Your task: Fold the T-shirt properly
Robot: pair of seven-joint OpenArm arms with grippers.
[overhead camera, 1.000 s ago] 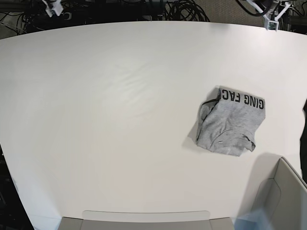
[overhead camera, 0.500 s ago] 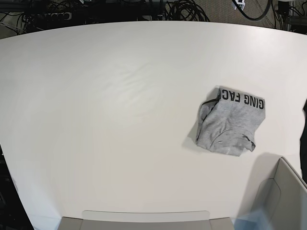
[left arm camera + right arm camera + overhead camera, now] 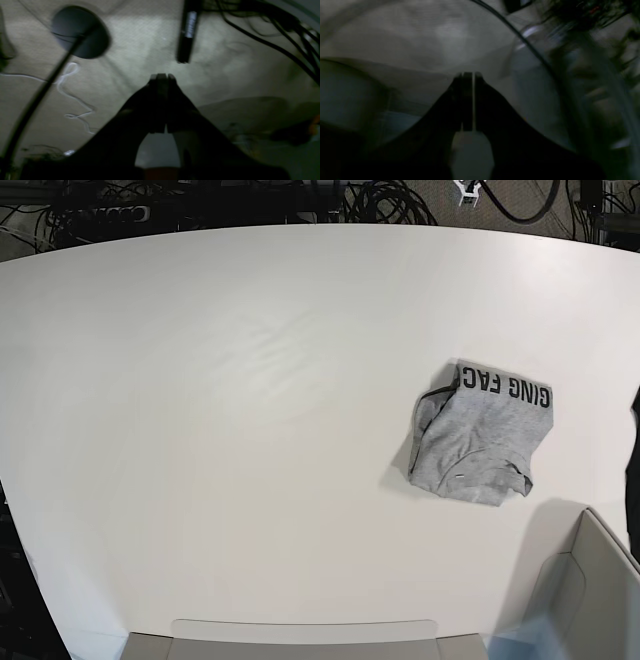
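Left gripper, black with tapered fingers (image 3: pixel 162 102): fingertips together, nothing between them. Its wrist view looks down on grey-beige floor; past the tips lies a black rectangular device with a pale label (image 3: pixel 188 32), and off to the image-left a dark round disc (image 3: pixel 81 32) crossed by a blurred black cable (image 3: pixel 47 87).

Right gripper, likewise black and tapered (image 3: pixel 469 102): closed, holding nothing, only a hairline gap between fingers. A black cable (image 3: pixel 517 32) runs beyond its tips; surroundings blurred.

Base view: a small pale part of the left arm (image 3: pixel 466 192) shows at the top edge, beyond the table's far rim; the right arm's pose cannot be told there. Heather light-grey cotton T-shirt with black block capitals (image 3: pixel 480 435) lies folded into a compact, uneven bundle on the white table (image 3: pixel 230 430), well apart from both grippers, lettered strip along its edge nearest the left arm.
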